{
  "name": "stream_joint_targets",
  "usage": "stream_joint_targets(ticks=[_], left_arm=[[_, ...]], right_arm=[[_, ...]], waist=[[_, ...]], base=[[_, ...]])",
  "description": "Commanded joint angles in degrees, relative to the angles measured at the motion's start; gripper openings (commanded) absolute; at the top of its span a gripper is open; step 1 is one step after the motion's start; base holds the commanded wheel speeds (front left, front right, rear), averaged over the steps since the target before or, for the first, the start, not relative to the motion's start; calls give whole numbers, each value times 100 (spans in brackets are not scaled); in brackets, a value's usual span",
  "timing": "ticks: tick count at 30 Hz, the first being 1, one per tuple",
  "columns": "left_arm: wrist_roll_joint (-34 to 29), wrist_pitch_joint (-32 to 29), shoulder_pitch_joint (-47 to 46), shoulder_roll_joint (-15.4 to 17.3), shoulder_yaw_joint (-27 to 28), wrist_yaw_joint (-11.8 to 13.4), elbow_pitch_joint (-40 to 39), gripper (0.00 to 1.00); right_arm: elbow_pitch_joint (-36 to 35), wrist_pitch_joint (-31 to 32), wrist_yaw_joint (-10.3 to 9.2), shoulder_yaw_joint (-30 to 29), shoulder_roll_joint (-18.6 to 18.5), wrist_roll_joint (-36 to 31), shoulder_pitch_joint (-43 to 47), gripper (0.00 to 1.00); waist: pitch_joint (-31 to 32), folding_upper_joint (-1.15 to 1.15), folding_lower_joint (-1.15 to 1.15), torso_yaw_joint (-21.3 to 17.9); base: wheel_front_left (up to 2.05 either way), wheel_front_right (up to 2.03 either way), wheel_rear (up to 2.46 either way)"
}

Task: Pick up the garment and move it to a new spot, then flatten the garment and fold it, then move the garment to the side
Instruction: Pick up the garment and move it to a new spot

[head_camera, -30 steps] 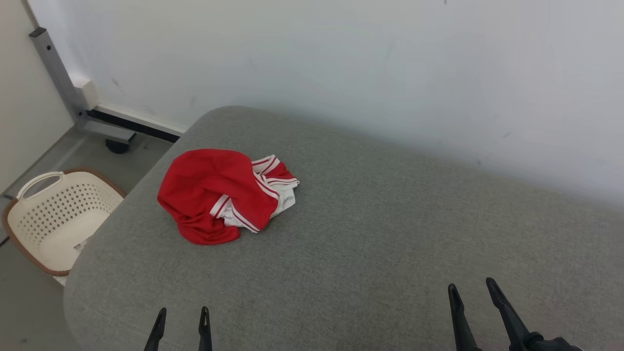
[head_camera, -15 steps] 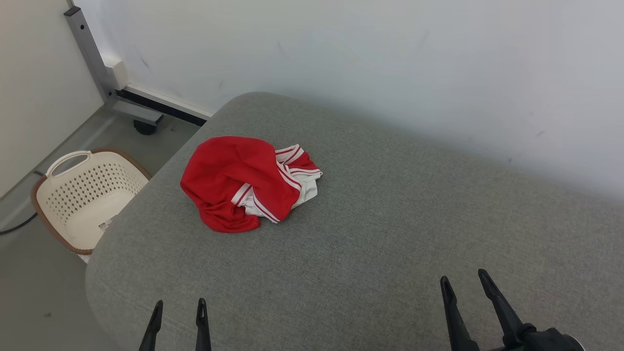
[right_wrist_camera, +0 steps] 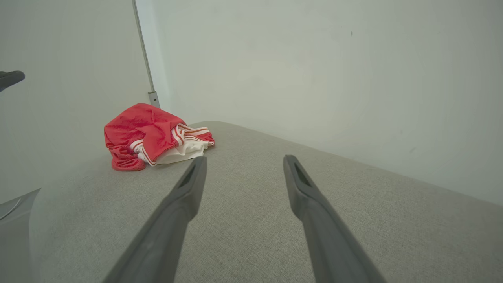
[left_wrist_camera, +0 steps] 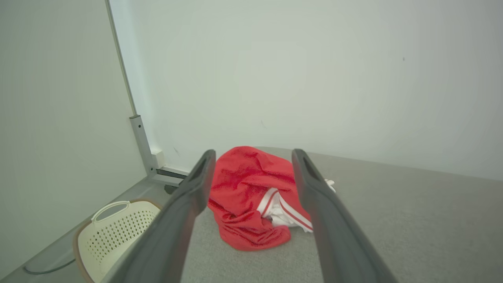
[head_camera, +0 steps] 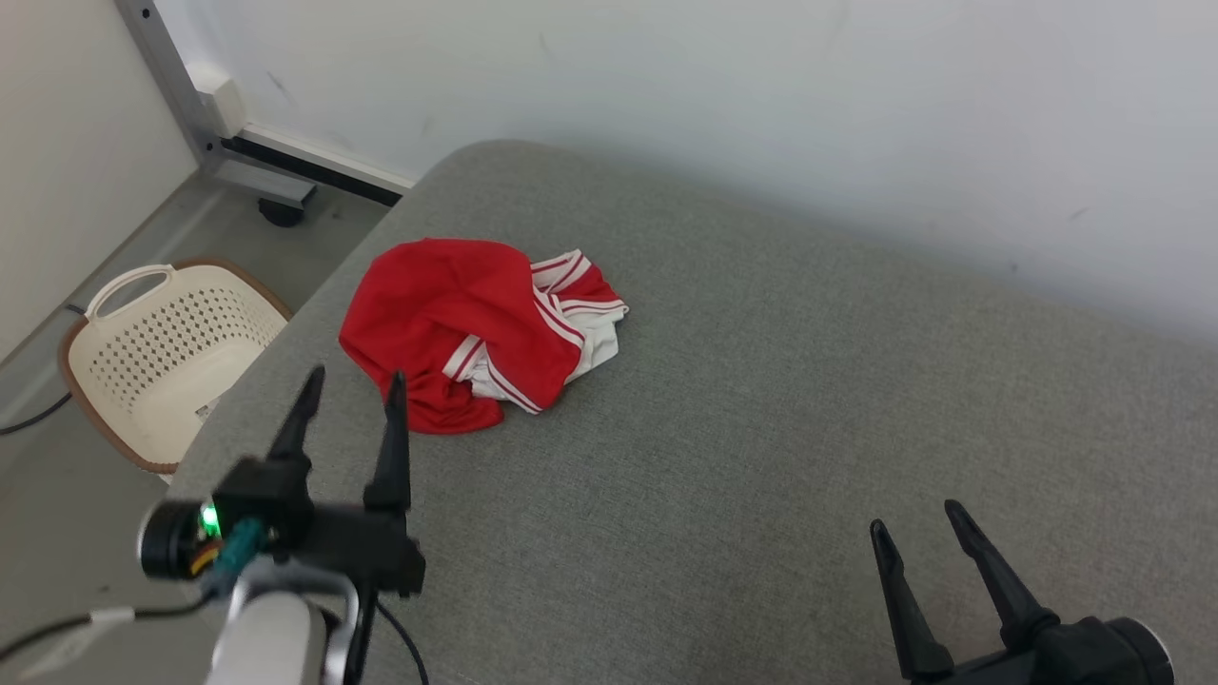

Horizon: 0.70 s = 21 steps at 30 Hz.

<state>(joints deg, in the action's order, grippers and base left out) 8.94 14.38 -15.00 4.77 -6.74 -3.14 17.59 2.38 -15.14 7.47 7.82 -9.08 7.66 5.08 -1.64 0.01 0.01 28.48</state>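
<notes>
- Left pincer (head_camera: pixel 355 378) is released, its two dark fingers spread, hanging above the grey worktop (head_camera: pixel 761 400) close to the garment (head_camera: pixel 447 314) without touching it.
- Right pincer (head_camera: pixel 915 516) is released too, holding nothing, at the head view's lower right, well apart from the garment.
- Crumpled red garment with white striped trim lies near the worktop's far left corner.
- Head view from above gives the layout: a cream perforated basket (head_camera: pixel 181 328) on the floor left of the worktop, and a green light (head_camera: pixel 207 518) on the left wrist.
- Left wrist view frames the garment (left_wrist_camera: pixel 247 184) between the left pincer's (left_wrist_camera: pixel 254 153) fingers, basket (left_wrist_camera: pixel 118 232) lower left.
- Right wrist view, past the right pincer (right_wrist_camera: pixel 245 158), gives the heap (right_wrist_camera: pixel 145 133) side-on, white cloth spilling beneath the red.
</notes>
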Motion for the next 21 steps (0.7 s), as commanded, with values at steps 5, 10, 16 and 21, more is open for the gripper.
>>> stream_joint_targets(ticks=[5,10,16,21], left_arm=[[130,-374,-1333,193,106,-131,708,100],[517,-1256,-2330,294,251,-252,1633,100],[1224,-2394,-3360,283,395,-390,2683,100],[1489,-2908,-3846,283,421,-399,3281,100]], right_arm=[[-116,-8,3,80,-279,-36,-352,100],[-192,-9,3,120,-462,-37,-639,100],[-259,-9,3,52,-631,-38,-839,100],[-292,-9,3,99,-710,-39,-996,100]], waist=[[-737,-1,-1,-507],[-1084,-1,-1,-802],[-1487,-1,-1,-1052],[-1729,-1,-1,-1184]], base=[[0,0,0],[0,0,0],[0,0,0],[0,0,0]])
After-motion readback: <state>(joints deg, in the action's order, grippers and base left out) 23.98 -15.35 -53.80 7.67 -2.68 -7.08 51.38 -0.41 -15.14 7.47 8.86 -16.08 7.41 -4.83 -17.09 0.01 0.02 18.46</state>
